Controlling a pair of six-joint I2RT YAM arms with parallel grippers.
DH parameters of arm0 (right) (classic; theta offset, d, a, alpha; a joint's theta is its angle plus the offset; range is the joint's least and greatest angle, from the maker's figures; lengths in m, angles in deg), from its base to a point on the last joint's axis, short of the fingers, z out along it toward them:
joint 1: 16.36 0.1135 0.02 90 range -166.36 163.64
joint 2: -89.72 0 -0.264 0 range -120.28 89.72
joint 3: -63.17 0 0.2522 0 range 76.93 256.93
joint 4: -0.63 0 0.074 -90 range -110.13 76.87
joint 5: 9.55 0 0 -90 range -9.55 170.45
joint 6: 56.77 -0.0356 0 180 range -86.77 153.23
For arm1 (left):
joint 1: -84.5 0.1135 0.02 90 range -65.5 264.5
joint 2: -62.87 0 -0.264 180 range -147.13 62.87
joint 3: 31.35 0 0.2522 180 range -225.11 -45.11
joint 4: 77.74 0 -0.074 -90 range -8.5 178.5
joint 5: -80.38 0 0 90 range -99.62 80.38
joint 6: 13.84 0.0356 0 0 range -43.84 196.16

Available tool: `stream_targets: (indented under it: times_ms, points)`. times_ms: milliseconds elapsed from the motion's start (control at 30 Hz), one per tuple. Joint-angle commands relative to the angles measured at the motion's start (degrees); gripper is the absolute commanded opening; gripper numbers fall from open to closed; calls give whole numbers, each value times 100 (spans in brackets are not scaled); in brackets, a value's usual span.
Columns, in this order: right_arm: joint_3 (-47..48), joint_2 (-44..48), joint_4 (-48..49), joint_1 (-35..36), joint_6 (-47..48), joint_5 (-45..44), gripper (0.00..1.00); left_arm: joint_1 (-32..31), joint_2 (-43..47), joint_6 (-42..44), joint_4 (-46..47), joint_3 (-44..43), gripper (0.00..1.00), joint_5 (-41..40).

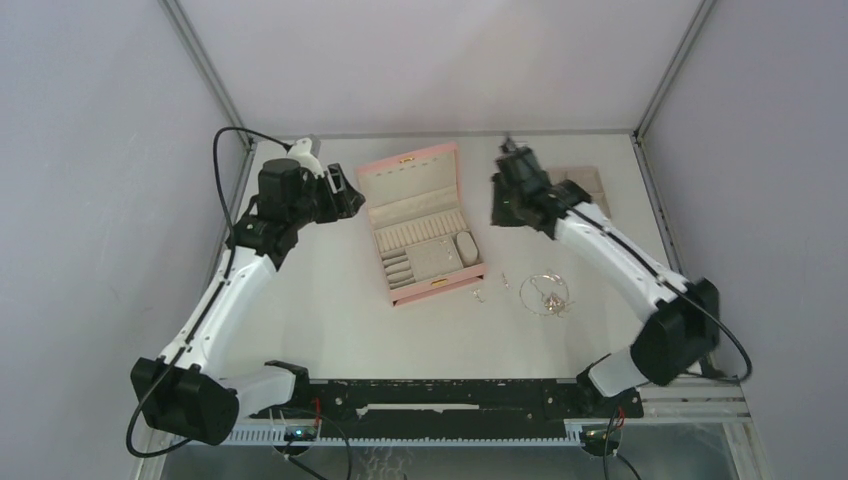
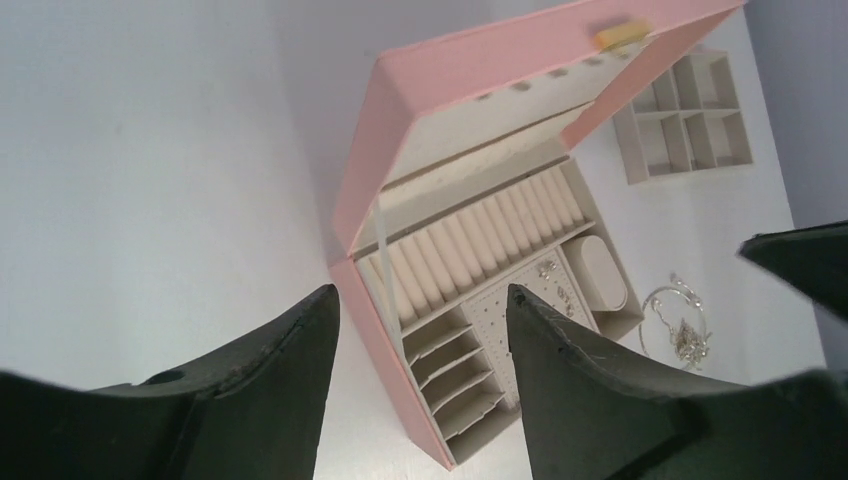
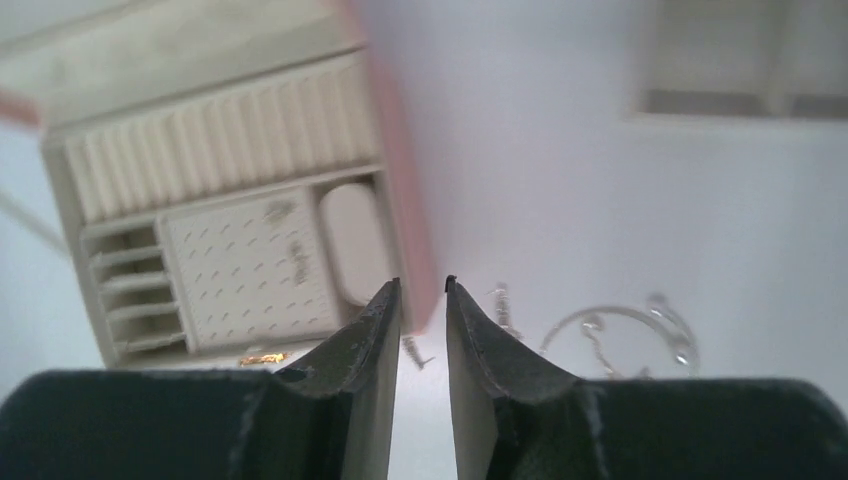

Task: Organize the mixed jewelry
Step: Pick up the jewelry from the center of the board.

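Note:
The mixed jewelry lies on the table right of the open pink box. It is a thin silver necklace loop and small silver bits. In the right wrist view the necklace loop and two small pieces show beside the box corner. A few silver earrings sit on the box's perforated panel. My left gripper hovers open and empty at the box's left side, its jaws wide apart. My right gripper hangs above the box's right side, jaws a little apart with nothing between them.
A flat beige compartment tray lies at the back right, partly behind my right arm, and it shows too in the left wrist view. The box lid stands upright at the back. Grey walls close in the table on three sides.

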State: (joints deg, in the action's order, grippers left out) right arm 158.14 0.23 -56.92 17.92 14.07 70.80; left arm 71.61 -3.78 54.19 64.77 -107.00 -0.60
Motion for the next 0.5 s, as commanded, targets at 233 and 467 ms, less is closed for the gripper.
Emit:
stream_targets:
  times_ms: [233, 467]
  points:
    - [-2397, 1763, 1015, -1362, -738, 535, 36, -1203, 65, 635, -551, -1062, 69, -1222]
    - [-2452, 788, 1172, -1287, -872, 1877, 28, -1375, 25, 548, -573, -1082, 70, -1435]
